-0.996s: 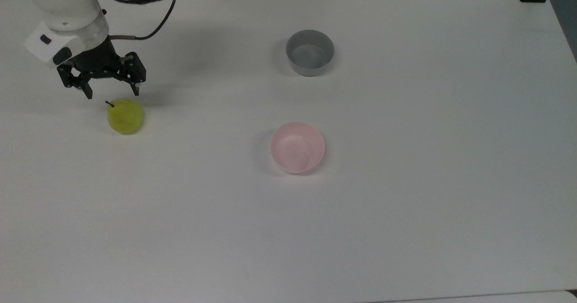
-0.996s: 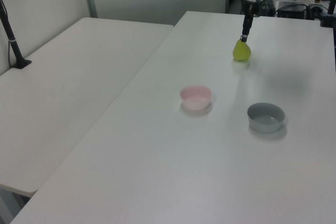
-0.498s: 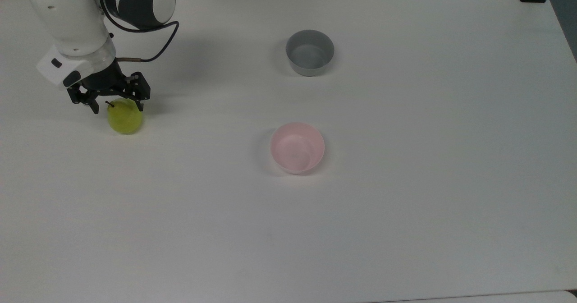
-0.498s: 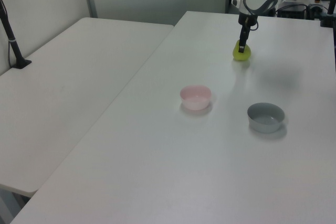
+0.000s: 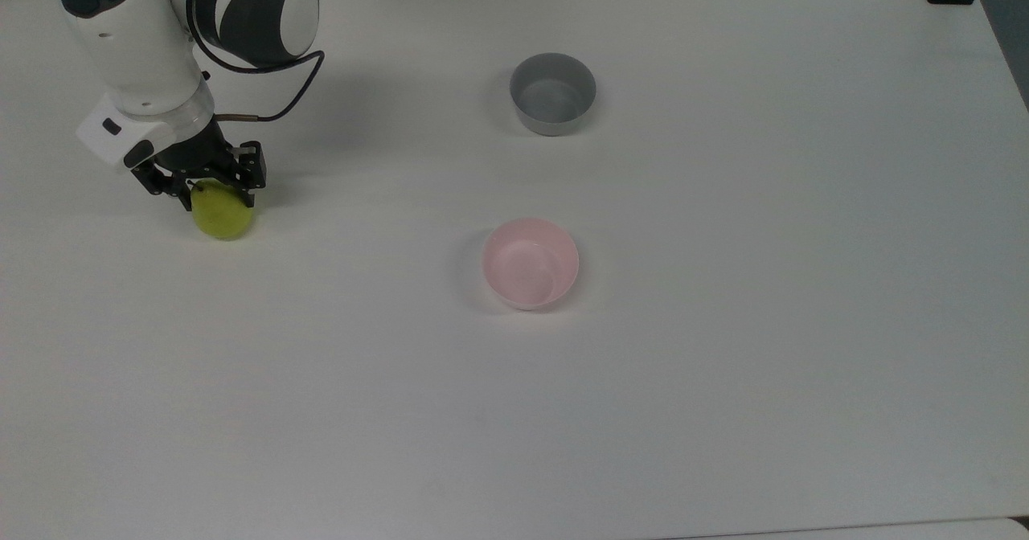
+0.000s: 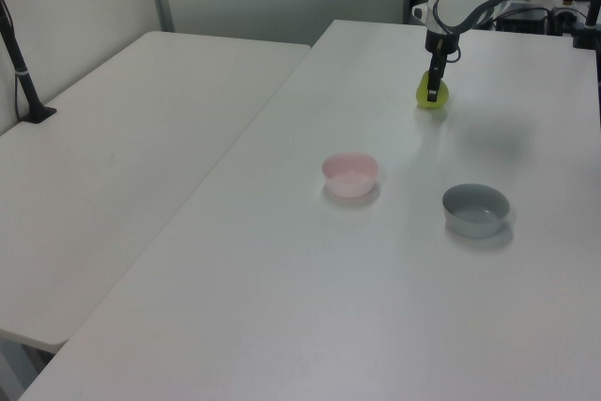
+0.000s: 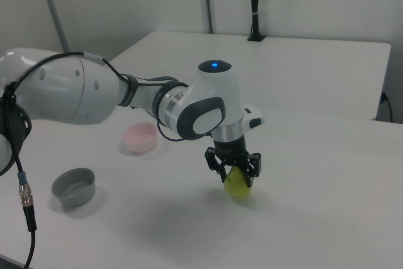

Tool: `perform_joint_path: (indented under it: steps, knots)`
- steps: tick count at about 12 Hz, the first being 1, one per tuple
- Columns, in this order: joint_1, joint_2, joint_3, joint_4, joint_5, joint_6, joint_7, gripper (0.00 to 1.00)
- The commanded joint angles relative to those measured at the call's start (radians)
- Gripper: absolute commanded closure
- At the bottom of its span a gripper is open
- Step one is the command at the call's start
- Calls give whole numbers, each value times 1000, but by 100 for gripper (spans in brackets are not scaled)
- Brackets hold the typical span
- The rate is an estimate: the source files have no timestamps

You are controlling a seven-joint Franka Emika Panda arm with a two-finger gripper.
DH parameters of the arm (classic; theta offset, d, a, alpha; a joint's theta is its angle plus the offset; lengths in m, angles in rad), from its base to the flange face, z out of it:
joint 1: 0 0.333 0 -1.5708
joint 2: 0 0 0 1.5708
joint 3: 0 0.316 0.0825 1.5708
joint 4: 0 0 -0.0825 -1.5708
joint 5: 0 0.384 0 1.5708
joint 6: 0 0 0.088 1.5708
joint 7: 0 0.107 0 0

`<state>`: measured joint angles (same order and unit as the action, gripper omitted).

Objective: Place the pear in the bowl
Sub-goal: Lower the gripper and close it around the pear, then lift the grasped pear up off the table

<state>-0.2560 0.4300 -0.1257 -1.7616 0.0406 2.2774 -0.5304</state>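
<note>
top view: claw straddles pear.

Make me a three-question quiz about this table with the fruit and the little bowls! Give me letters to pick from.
1. Where is the pear?
A. in the pink bowl
B. on the table, between the end effector's fingers
C. in the grey bowl

2. How many bowls are on the table?
A. one
B. two
C. four

3. What is in the pink bowl?
A. nothing
B. the pear
C. a spoon

Answers: 1 B, the end effector straddles the pear in the top view. 2 B, the pink bowl and the grey bowl. 3 A, its inside is bare.
</note>
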Motion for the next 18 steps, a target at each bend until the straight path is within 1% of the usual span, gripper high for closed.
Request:
perform_joint_path:
  steps: [1,3,4,6,8,10,12,14,15,16,17,18]
  knots:
    - [3,-77,0,-21,-25,-54,21,98]
    - [7,-140,3,-19,-57,-143,24,98]
    - [10,-175,3,-16,-62,-188,24,98]
    - [14,-247,5,-13,-61,-246,26,98]
    - [36,-313,5,-12,-61,-315,27,98]
    - [63,-374,5,17,-59,-430,41,98]
    - [84,-417,5,40,-54,-498,84,98]
    - [106,-439,3,54,-47,-545,133,98]
    - [127,-448,-3,73,-45,-574,165,98]
    - [168,-450,-11,97,-44,-608,220,98]
    - [190,-450,-14,105,-42,-615,260,98]
    - [223,-451,-29,117,-35,-622,298,98]
